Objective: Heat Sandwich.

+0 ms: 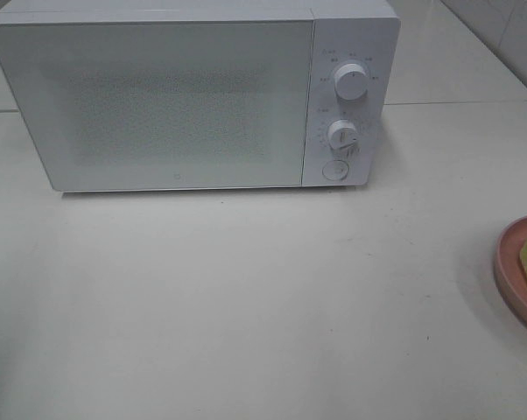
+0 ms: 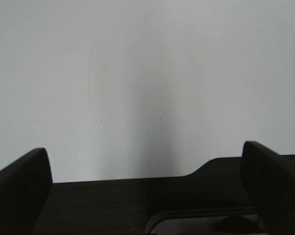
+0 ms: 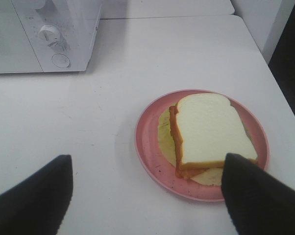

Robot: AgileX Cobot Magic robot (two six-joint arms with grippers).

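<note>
microwave (image 1: 185, 101) door shut, sandwich (image 3: 211, 132) waiting on its pink plate (image 3: 150, 147); both grippers spread and empty, so open that door first.

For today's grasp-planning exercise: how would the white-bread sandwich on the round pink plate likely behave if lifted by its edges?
The thick white-bread sandwich looks soft, so it would probably compress or sag. Its slices sit visibly offset, with pale filling showing, so they may slide apart. The round pink plate probably gives stiffer support.

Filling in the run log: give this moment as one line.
microwave: door shut | sandwich: on pink plate, untouched | left gripper: open, empty | right gripper: open, empty
</note>
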